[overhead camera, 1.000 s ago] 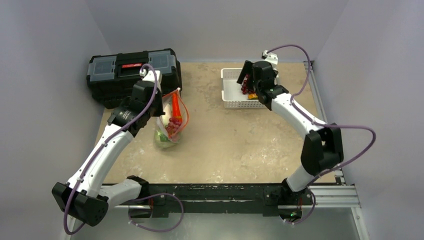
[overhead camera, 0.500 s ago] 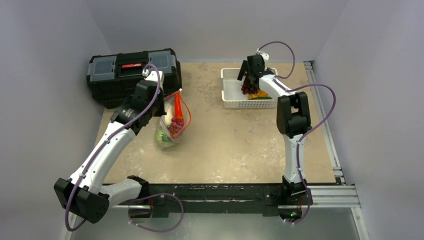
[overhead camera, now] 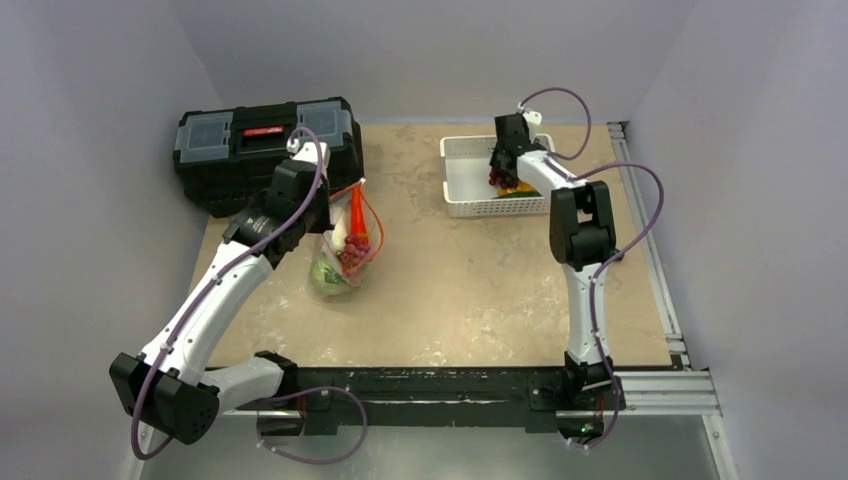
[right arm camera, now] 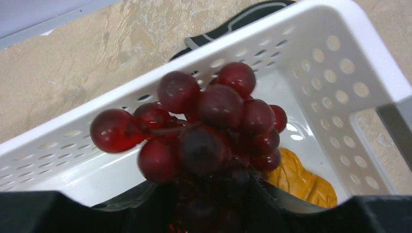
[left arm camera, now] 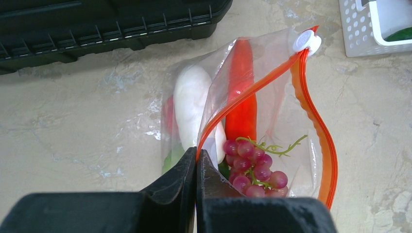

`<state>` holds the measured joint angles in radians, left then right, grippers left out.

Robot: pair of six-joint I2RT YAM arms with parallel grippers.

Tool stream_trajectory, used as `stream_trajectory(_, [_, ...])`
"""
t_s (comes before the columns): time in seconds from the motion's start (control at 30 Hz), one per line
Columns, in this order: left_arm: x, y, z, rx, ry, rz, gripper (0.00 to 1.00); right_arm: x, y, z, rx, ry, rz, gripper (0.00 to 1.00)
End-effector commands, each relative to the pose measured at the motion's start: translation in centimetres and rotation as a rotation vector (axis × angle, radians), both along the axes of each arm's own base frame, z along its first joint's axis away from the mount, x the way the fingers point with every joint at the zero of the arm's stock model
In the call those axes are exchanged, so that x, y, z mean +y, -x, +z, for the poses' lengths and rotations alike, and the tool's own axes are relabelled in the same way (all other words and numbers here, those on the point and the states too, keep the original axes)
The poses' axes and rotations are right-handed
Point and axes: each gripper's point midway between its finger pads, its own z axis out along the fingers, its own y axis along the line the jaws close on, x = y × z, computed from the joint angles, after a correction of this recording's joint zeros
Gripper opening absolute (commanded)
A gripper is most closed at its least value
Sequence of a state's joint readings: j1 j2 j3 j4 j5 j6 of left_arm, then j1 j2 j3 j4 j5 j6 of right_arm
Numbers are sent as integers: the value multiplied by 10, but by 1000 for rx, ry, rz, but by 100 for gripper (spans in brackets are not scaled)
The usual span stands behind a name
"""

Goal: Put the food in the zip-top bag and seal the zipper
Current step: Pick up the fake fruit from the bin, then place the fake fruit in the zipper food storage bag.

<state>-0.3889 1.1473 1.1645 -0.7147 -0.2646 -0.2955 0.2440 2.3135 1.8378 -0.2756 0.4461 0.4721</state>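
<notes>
The zip-top bag (left arm camera: 289, 145) stands on the table with its mouth open. Inside it are a long red vegetable (left arm camera: 241, 97), a white bulb (left arm camera: 189, 102), a green piece (left arm camera: 170, 158) and a purple-red grape bunch (left arm camera: 255, 167). My left gripper (left arm camera: 197, 153) is shut on the near end of the orange-red zipper (left arm camera: 318, 126); its white slider (left arm camera: 306, 41) sits at the far end. In the white basket (right arm camera: 335, 73), my right gripper (right arm camera: 211, 194) is shut on a dark red grape bunch (right arm camera: 209, 116). From above, the bag (overhead camera: 345, 255) lies left of centre and the right gripper (overhead camera: 500, 172) reaches into the basket.
A black toolbox (overhead camera: 260, 145) stands at the back left, just behind the bag. The white basket (overhead camera: 465, 185) is at the back right and holds a yellow-orange wrinkled piece (right arm camera: 301, 182) beside the grapes. A metal rail (overhead camera: 650, 260) runs along the table's right edge.
My right arm folded and pushed its gripper deeper into the basket, and its jaws came in round the dark red grape bunch. The left gripper kept its hold on the bag.
</notes>
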Motion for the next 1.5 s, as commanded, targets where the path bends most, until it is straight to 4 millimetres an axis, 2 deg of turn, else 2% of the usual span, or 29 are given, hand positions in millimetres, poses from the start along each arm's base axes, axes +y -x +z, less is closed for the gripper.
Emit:
stream_trajectory(0.0, [-6,-5,13,-42,26,-11,0,11,-3,-4,20,-47,52,36])
stream_trajectory(0.1, [-6,-5,13,-40,27,-13,0,14,-2,24,-30,-63,85,25])
stream_trajectory(0.17, [-5,-5,14,-44,28,-12,0,15,-1,54,-78,-71,105,18])
stream_trajectory(0.23, [-5,-4,15,-48,28,-10,0,16,2,86,-132,-80,123,15])
stream_trajectory(0.3, [-5,-4,15,-49,27,-10,0,18,8,126,-205,-99,144,11])
stream_trajectory(0.33, [-4,-4,16,-51,27,-10,0,19,10,134,-221,-109,156,9])
stream_trajectory(0.4, [-4,-4,16,-53,26,-9,0,23,20,168,-281,-138,185,5])
stream_trajectory(0.47, [-4,-3,16,-53,24,-8,0,28,30,187,-317,-172,213,1])
stream_trajectory(0.67, [-2,-4,17,-56,20,-3,0,61,66,205,-316,-349,364,0])
stream_trajectory(0.87, [-3,-4,15,-50,19,-6,0,112,116,218,-317,-555,664,0])
stream_trajectory(0.97, [-4,-4,15,-48,21,-9,0,136,139,218,-298,-681,803,0])
stream_trajectory(1.1, [-4,-4,15,-49,21,-8,0,173,175,209,-188,-955,942,0])
stream_trajectory(1.17, [-3,-4,15,-49,19,-6,0,186,190,214,-183,-1043,990,0])
stream_trajectory(1.3, [-3,-4,15,-50,17,-4,0,211,217,228,-172,-1062,1072,0])
stream_trajectory(1.47, [-3,-4,15,-50,18,-5,0,258,262,246,-90,-1011,1263,0])
